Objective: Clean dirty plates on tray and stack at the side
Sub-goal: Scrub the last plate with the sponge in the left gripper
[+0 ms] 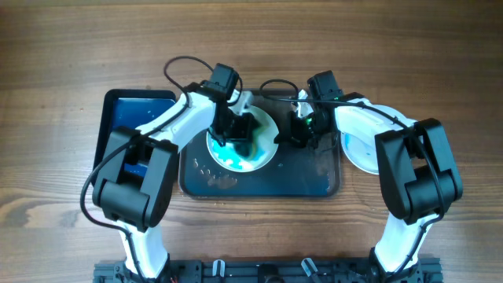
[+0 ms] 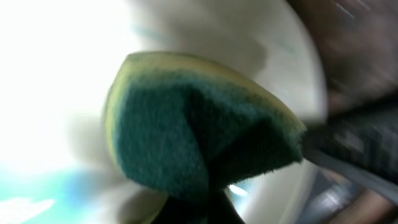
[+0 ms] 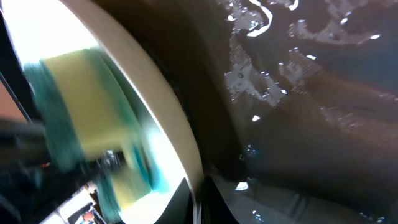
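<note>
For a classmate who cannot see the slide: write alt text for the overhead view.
The left gripper holds a green sponge on a blue-smeared white plate in a dark tray; the right gripper sits at the plate's rim. A second white plate lies right of the tray, a blue container left, all on a wooden table.

Dark tray (image 1: 302,182) on the wooden tabletop (image 1: 63,63), a blue and white plate (image 1: 234,156) on it. Left fingers (image 1: 233,132) over that plate with a green sponge (image 1: 251,130), right fingers (image 1: 295,135) at its rim. Plain white plate (image 1: 358,154) just beside the tray.
</note>
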Robot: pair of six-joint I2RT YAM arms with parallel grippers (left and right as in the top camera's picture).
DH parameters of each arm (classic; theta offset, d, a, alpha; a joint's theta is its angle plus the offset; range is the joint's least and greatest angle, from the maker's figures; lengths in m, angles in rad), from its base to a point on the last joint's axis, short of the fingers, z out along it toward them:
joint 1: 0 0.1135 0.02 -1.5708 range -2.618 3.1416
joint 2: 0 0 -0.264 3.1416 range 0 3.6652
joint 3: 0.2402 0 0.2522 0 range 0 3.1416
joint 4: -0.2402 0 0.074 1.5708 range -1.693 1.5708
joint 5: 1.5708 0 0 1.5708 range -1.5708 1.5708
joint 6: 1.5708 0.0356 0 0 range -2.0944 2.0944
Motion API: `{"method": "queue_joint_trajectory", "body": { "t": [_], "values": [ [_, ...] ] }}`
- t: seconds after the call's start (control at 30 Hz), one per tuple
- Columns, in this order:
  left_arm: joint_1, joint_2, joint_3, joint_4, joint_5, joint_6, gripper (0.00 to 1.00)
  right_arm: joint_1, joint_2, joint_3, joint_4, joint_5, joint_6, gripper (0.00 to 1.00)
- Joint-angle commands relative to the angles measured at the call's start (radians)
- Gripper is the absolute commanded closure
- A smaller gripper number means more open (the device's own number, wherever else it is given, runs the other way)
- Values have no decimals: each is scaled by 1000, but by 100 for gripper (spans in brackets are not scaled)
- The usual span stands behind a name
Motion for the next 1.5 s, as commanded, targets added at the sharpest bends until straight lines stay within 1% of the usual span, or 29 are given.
{"method": "queue_joint_trajectory", "body": {
  "t": [0.0,0.03,0.07,0.13,0.23,0.27,0.3,0.33,0.37,0.43,0.47,0.57,0.6,0.63,0.67,0.77,0.8,0.9,0.93,0.97,1.03,1.13,1.23,1.3,1.37,1.43,1.47],
  "values": [
    [-26,29,-20,42,213,66,96,8,14,-19,7,0,5,96],
    [-25,29,-20,68,186,61,96,8,14,-19,7,0,5,96],
    [-22,29,-20,118,93,8,96,8,14,-19,6,0,5,96],
    [-14,29,-20,170,-16,-19,96,8,14,-19,5,0,5,96],
    [13,29,6,203,-183,-20,96,8,14,-19,6,1,5,96],
    [21,29,11,211,-260,-22,96,8,14,-19,6,3,5,96],
    [28,29,13,214,-335,-47,96,8,14,-19,6,5,5,96],
    [38,29,13,209,-493,-108,96,8,14,-19,6,5,5,96],
    [43,29,13,195,-584,-145,96,8,14,-19,6,8,6,96],
    [47,29,13,143,-742,-218,96,8,14,-19,6,8,5,96],
    [47,29,13,123,-768,-230,96,8,14,-19,6,8,5,96],
    [44,29,13,18,-757,-230,96,8,14,-19,6,8,5,96],
    [43,29,13,-19,-736,-230,96,8,14,-19,6,8,5,96],
    [41,29,13,-80,-682,-227,96,8,14,-19,6,8,5,95],
    [40,29,13,-103,-649,-214,96,8,14,-19,6,8,5,96],
    [38,29,13,-177,-401,-56,96,8,14,-19,7,8,5,96],
    [37,29,13,-188,-269,33,96,8,14,-19,9,8,5,96],
    [37,29,13,-188,24,230,96,8,14,-19,9,8,5,96],
    [37,29,13,-183,93,278,96,8,14,-19,9,8,5,96],
    [37,29,13,-171,117,284,96,8,14,-19,9,8,5,96],
    [38,29,13,-126,116,283,96,8,14,-19,10,8,5,96],
    [40,29,13,-3,68,268,96,8,14,-19,8,8,5,96],
    [40,29,13,103,-98,173,96,8,14,-19,9,8,5,96],
    [40,29,13,151,-321,61,96,8,14,-19,9,8,5,96],
    [40,29,13,145,-565,-57,96,8,14,-19,9,10,5,96],
    [40,29,13,114,-739,-148,96,8,14,-19,8,16,5,96],
    [40,29,13,98,-792,-172,96,8,14,-19,8,16,5,96]
  ]
}}
